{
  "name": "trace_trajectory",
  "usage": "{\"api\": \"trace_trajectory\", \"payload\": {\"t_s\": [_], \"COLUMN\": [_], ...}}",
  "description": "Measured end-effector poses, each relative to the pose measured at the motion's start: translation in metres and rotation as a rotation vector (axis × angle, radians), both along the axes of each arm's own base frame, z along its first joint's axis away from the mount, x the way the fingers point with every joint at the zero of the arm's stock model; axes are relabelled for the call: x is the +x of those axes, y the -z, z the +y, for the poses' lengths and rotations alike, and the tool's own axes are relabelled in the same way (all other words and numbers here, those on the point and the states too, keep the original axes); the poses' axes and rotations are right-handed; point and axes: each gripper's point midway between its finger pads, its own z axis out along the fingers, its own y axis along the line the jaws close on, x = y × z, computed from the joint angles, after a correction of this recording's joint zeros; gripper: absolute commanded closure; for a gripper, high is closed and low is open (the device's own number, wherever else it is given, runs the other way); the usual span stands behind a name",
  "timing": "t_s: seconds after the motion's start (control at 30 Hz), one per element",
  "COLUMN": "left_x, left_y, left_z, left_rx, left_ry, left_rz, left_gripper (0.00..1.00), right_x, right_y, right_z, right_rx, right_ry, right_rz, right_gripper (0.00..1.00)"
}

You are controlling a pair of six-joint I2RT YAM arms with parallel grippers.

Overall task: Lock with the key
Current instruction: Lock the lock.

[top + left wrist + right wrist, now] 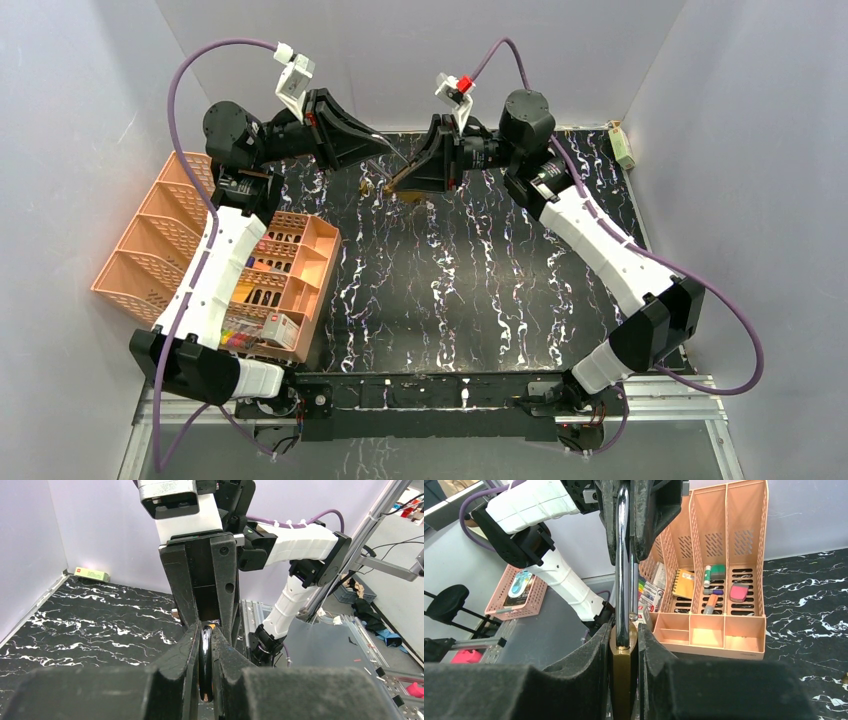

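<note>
My right gripper [412, 175] is shut on the brass body of a padlock [623, 680], held in the air over the back middle of the table. Its chrome shackle [622, 555] rises from the body into my left gripper [390, 158], which is shut on it. The shackle's shorter leg ends just above the body, outside it. In the left wrist view the shackle [206, 665] shows as a dark glossy bar pinched between my fingers. A small brass-coloured thing [366, 186] sits below the left gripper; I cannot tell whether it is the key.
A peach desk organiser [200, 250] with pens and small items stands on the left side of the table, also in the right wrist view [714, 580]. A small green-and-white box [622, 145] lies at the back right corner. The walls are close behind the grippers.
</note>
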Motion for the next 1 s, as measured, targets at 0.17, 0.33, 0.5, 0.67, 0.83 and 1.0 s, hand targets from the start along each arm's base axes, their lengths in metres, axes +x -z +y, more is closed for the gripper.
{"api": "trace_trajectory", "payload": {"t_s": [0.17,0.33,0.5,0.67,0.83,1.0], "left_x": [0.002,0.009,0.014,0.018,0.018,0.022], "left_y": [-0.001,-0.001,-0.019,-0.029,-0.034,-0.031], "left_z": [-0.001,-0.002,0.001,0.004,0.005,0.004], "left_rx": [-0.018,-0.067,-0.137,-0.184,-0.202,-0.204], "left_ry": [-0.012,-0.046,-0.084,-0.107,-0.104,-0.099], "left_rz": [0.007,0.032,0.009,-0.002,-0.011,0.008], "left_gripper": [1.0,1.0,1.0,1.0,1.0,1.0], "right_x": [0.002,-0.005,-0.002,0.006,0.015,0.021], "right_y": [-0.001,0.012,0.01,-0.005,-0.017,-0.031], "right_z": [-0.004,-0.017,-0.028,-0.029,-0.028,-0.026], "right_rx": [0.018,0.076,0.253,0.399,0.521,0.592], "right_ry": [0.034,0.116,0.227,0.249,0.251,0.244], "right_rz": [-0.012,-0.021,-0.078,-0.088,-0.093,-0.101], "right_gripper": [0.56,0.3,0.26,0.25,0.25,0.25]}}
